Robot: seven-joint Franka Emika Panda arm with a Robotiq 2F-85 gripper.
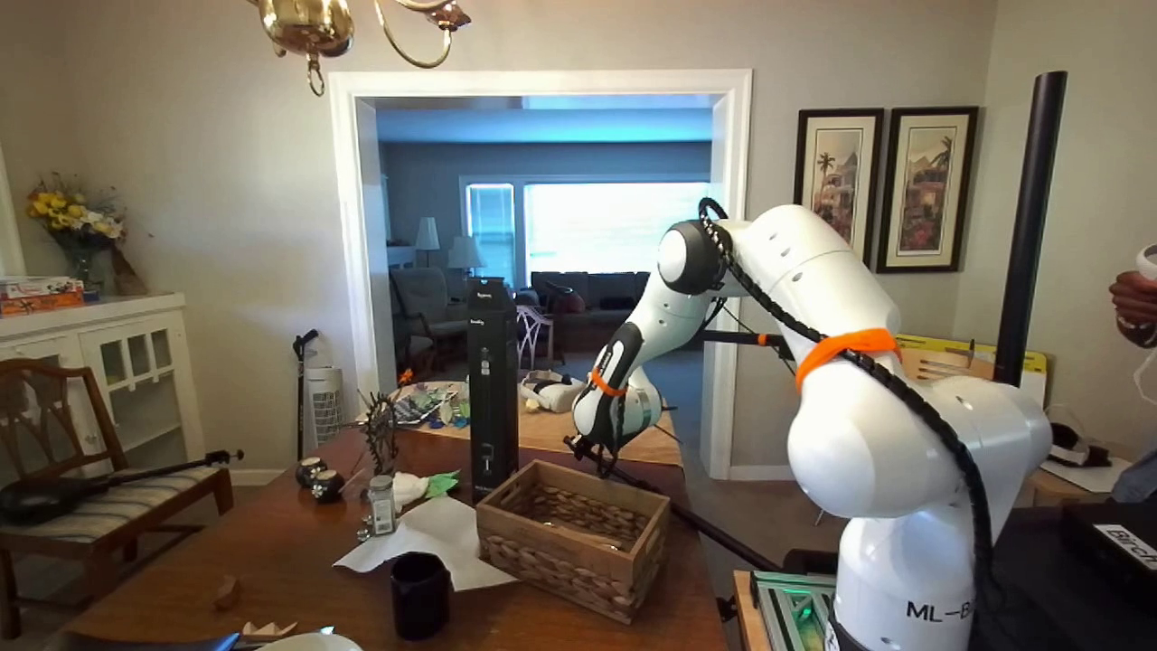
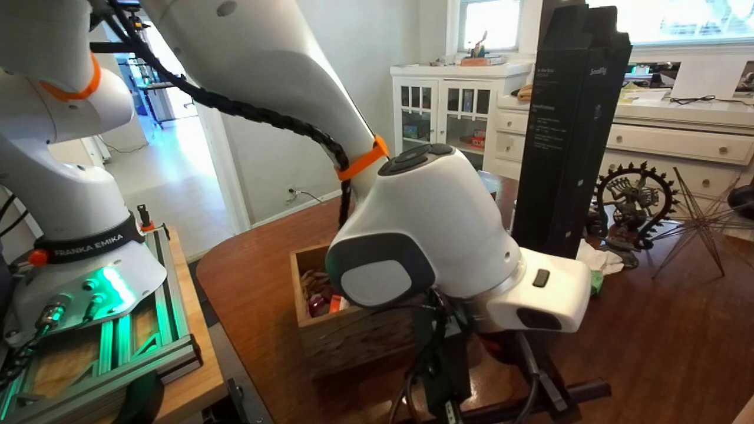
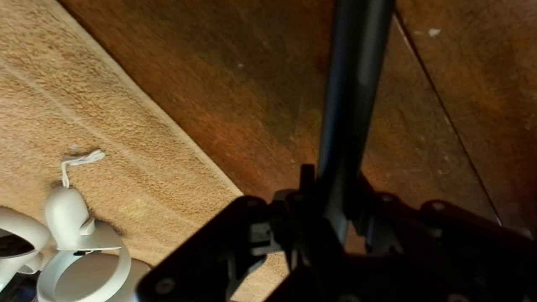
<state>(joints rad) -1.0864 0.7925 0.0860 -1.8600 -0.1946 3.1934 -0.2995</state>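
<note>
Black rod (image 3: 356, 84) sits pinched in your gripper (image 3: 337, 184), apparently to steady its length, shadow blurring the contact.

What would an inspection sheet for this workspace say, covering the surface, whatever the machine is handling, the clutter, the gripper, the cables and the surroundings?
Surface: brown wooden table, with a pale speck in the wrist view.
Handled item: long dark rod; whether it touches the table cannot be told.
Clutter: woven basket with small items inside, tall black box, white sheet, dark mug, metal statue.
Gripper: closed around the rod.
Cables: black ribbed cable running along the white arm, which wears orange bands.
Surroundings: wooden chair, white cabinet, and a person's hand at the edge of an exterior view.
</note>
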